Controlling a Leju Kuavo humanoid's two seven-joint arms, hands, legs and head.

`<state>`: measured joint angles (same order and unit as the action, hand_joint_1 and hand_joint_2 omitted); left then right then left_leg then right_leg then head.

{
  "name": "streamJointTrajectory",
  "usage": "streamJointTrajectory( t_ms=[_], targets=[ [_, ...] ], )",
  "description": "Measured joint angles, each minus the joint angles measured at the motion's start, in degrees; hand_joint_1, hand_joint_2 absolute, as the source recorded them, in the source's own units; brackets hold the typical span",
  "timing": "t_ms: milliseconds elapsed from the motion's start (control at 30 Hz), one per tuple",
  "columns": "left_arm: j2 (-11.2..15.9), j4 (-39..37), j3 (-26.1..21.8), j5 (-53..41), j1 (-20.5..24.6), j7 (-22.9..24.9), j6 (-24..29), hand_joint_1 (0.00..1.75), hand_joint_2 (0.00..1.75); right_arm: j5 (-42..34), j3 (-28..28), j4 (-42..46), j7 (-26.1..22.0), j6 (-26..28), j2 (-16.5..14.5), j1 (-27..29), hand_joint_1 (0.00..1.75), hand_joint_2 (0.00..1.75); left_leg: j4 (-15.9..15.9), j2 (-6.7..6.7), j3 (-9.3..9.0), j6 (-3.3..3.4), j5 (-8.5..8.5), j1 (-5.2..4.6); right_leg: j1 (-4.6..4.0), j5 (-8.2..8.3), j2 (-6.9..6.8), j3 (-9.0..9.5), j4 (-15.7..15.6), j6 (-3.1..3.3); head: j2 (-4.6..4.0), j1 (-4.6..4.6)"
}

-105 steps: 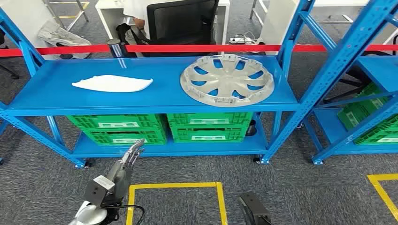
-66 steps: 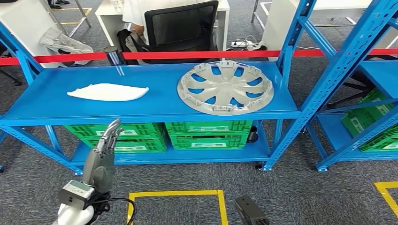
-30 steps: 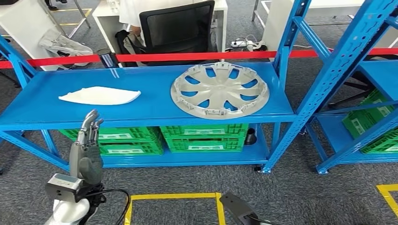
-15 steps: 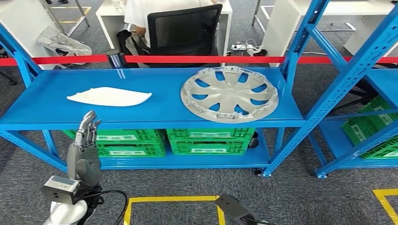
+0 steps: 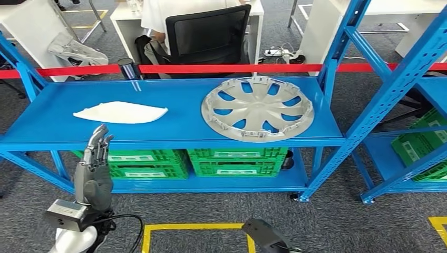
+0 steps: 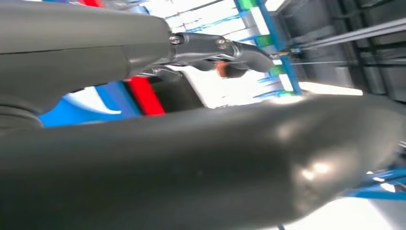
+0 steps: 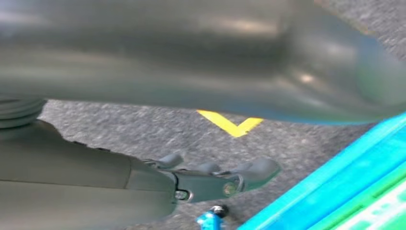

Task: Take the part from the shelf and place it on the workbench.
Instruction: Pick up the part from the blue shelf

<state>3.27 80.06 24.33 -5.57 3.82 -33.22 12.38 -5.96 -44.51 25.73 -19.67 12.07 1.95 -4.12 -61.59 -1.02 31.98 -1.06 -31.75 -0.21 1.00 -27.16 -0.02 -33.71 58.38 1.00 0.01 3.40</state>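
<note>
Slightly, between the frame half a second back and now, our whole view shifted, so the camera moved, not the parts; our left hand [image 5: 94, 168] held about the same raised pose below the shelf's front edge.

Largest first: the blue shelf [image 5: 31, 118] spanned the scene, its upper deck carrying both loose parts. On its right half lay the silver wheel cover [image 5: 257, 109], flat, dished side up, spokes and rim clips showing. We judged it light, stiff moulded plastic, a bit springy and slick, best taken at the near rim or through a spoke opening. On the left half lay the white curved part [image 5: 120, 112], well apart from the wheel cover; thin, rigid and light by our reckoning, easiest pinched along its near long edge. Which of them the task meant, we could not tell.

Green crates [image 5: 184, 161] sat on the lower deck.

Our left hand was released, fingers extended upward, holding nothing. Our right hand [image 7: 215, 179] hung near the floor, fingers loosely extended, empty.
</note>
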Motion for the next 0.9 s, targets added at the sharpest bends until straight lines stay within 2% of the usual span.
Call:
streamJointTrajectory(
  t_ms=[67, 100, 133, 167, 233, 267, 300, 367, 433, 467, 500, 533, 600, 633, 667, 700, 767, 800, 833, 900],
  targets=[
    [0.0, 0.0, -0.1, 0.0, 0.0, 0.0, -0.1, 0.00, 0.00, 0.0, 0.0, 0.0, 0.0, 0.0, 0.0, 0.0, 0.00, 0.00, -7.4, 0.28, 3.86, -0.61, -3.34, 0.37, 0.06, -0.20, -0.29, 0.26, -0.1, 0.24, 0.00, 0.08],
    [0.0, 0.0, -0.2, 0.0, -0.1, 0.0, -0.2, 0.00, 0.00, 0.0, 0.0, 0.0, 0.0, 0.0, 0.0, 0.0, 0.00, 0.00, -10.8, 0.35, 5.81, -0.84, -4.37, 0.58, 0.07, -0.31, -0.43, 0.32, -0.1, 0.25, 0.00, 0.09],
    [0.0, -0.1, -0.2, -0.1, -0.2, 0.0, -0.2, 0.00, 0.00, 0.0, -0.1, 0.0, 0.1, 0.0, 0.0, 0.1, 0.00, 0.00, -12.5, 0.44, 7.03, -1.02, -4.34, 0.76, 0.09, -0.41, -0.56, 0.41, 0.0, 0.19, 0.00, 0.09],
    [0.0, -0.1, -0.3, -0.1, -0.2, 0.0, -0.2, 0.00, 0.00, 0.0, -0.1, 0.0, 0.1, 0.1, 0.0, 0.1, 0.00, 0.00, -11.9, 0.55, 7.10, -1.14, -3.06, 0.90, 0.14, -0.54, -0.66, 0.58, 0.0, 0.06, 0.00, 0.09],
    [0.0, -0.1, -0.3, -0.1, -0.2, 0.0, -0.3, 0.00, 0.00, 0.0, -0.1, 0.1, 0.1, 0.1, -0.1, 0.1, 0.00, 0.00, -5.0, 1.15, 4.23, -1.25, 1.59, 1.08, 0.34, -0.88, -0.82, 1.13, 0.0, -0.38, 0.00, 0.09],
    [0.0, -0.1, -0.3, -0.1, -0.2, 0.0, -0.3, 0.00, 0.00, 0.0, -0.1, 0.1, 0.1, 0.1, -0.1, 0.0, 0.00, 0.00, -1.1, 1.74, 2.46, -1.23, 3.27, 0.99, 0.31, -1.08, -0.88, 1.39, 0.0, -0.71, 0.00, 0.09],
    [0.0, -0.1, -0.3, -0.1, -0.2, 0.0, -0.4, 0.00, 0.00, 0.0, -0.1, 0.1, 0.1, 0.1, -0.1, 0.0, 0.00, 0.00, 1.7, 2.09, 1.25, -0.99, 4.23, 0.90, 0.24, -1.21, -0.95, 1.55, 0.0, -1.08, 0.01, 0.07],
    [0.0, -0.1, -0.3, -0.1, -0.2, 0.0, -0.4, 0.00, 0.00, 0.0, -0.1, 0.1, 0.1, 0.1, 0.0, 0.0, 0.00, 0.00, 3.6, 2.25, 0.64, -0.21, 4.24, 0.63, 0.01, -1.30, -1.18, 1.72, -0.2, -1.85, 0.00, 0.02],
    [-0.1, 0.0, -0.4, -0.1, -0.2, 0.0, -0.4, 0.00, 0.00, 0.0, -0.1, 0.1, 0.1, 0.2, 0.0, 0.0, 0.00, 0.00, 3.8, 1.66, 0.59, 0.78, 4.41, 0.62, 0.16, -1.44, -1.43, 1.89, -0.3, -2.59, 0.00, -0.02],
    [-0.1, 0.0, -0.4, -0.1, -0.1, 0.0, -0.4, 0.00, 0.00, 0.0, -0.1, 0.1, 0.1, 0.2, 0.0, -0.1, 0.00, 0.00, 3.9, 1.44, 0.49, 1.24, 4.51, 0.64, 0.27, -2.06, -1.35, 1.62, 0.5, -2.86, 0.00, -0.03],
    [-0.1, 0.1, -0.4, -0.1, -0.1, 0.0, -0.4, 0.00, 0.00, 0.0, -0.1, 0.1, 0.1, 0.2, 0.0, -0.1, 0.00, 0.00, 4.0, 1.25, 0.36, 1.65, 4.60, 0.71, 0.30, -3.29, -1.15, 0.76, 2.5, -3.03, 0.01, -0.07],
    [-0.2, 0.1, -0.4, -0.1, -0.1, 0.0, -0.4, 0.00, 0.00, 0.0, -0.1, 0.1, 0.1, 0.2, 0.0, -0.1, 0.00, 0.00, 4.0, 1.06, 0.32, 1.96, 4.62, 0.72, 0.29, -5.04, -0.87, -0.81, 5.8, -3.10, 0.01, -0.10],
    [-0.2, 0.0, -0.4, -0.2, -0.1, 0.0, -0.4, 0.00, 0.00, 0.0, -0.1, 0.1, 0.1, 0.2, 0.0, 0.0, 0.00, 0.00, 4.0, 0.61, 0.31, 2.31, 4.53, 0.53, 0.10, -8.33, -0.61, -5.01, 13.9, -3.06, 0.02, -0.15],
    [-0.2, 0.0, -0.4, -0.2, -0.1, 0.0, -0.5, 0.00, 0.00, 0.0, -0.1, 0.1, 0.1, 0.2, 0.0, 0.1, 0.00, 0.00, 4.0, 0.31, 0.28, 2.40, 4.47, 0.42, 0.00, -8.73, -0.57, -6.49, 16.4, -2.97, 0.01, -0.15],
    [-0.2, 0.0, -0.4, -0.2, -0.1, 0.0, -0.5, 0.00, 0.00, 0.0, -0.1, 0.1, 0.1, 0.2, 0.0, 0.1, 0.00, 0.00, 4.0, -0.03, 0.21, 2.43, 4.42, 0.32, -0.09, -7.93, -0.54, -6.91, 16.5, -2.79, 0.01, -0.15],
    [-0.2, 0.0, -0.4, -0.2, -0.2, 0.0, -0.6, 0.00, 0.00, 0.0, -0.1, 0.1, 0.1, 0.2, 0.0, 0.1, 0.00, 0.00, 3.9, -0.39, 0.09, 2.43, 4.35, 0.24, -0.17, -6.08, -0.45, -6.12, 14.3, -2.54, 0.01, -0.15],
    [-0.3, 0.0, -0.4, -0.2, -0.1, 0.0, -0.7, 0.00, 0.00, 0.0, -0.1, 0.1, 0.1, 0.2, 0.0, 0.1, 0.00, 0.00, 3.8, -1.03, -0.15, 2.24, 4.13, 0.16, -0.33, -1.91, 0.39, -2.57, 6.2, -1.86, 0.02, -0.14],
    [-0.3, 0.0, -0.4, -0.2, -0.1, 0.0, -0.8, 0.00, 0.00, 0.1, -0.1, 0.1, 0.1, 0.2, 0.0, 0.0, 0.00, 0.00, 3.7, -1.24, -0.20, 2.09, 4.00, 0.09, -0.40, -0.73, 0.93, -1.08, 3.0, -1.60, 0.01, -0.14],
    [-0.3, 0.0, -0.4, -0.3, -0.2, 0.0, -0.8, 0.00, 0.00, 0.1, -0.1, 0.1, 0.1, 0.2, 0.0, 0.0, 0.00, 0.00, 3.7, -1.44, -0.17, 1.87, 3.89, 0.01, -0.48, -0.23, 1.26, -0.24, 1.1, -1.42, 0.01, -0.15],
    [-0.3, 0.0, -0.4, -0.4, -0.2, -0.1, -1.0, 0.00, 0.00, 0.1, -0.1, 0.1, 0.1, 0.2, 0.0, 0.0, 0.00, 0.00, 3.7, -1.74, -0.09, 1.34, 3.79, -0.01, -0.65, -0.27, 1.17, -0.01, 0.3, -1.18, 0.01, -0.16]
  ],
)
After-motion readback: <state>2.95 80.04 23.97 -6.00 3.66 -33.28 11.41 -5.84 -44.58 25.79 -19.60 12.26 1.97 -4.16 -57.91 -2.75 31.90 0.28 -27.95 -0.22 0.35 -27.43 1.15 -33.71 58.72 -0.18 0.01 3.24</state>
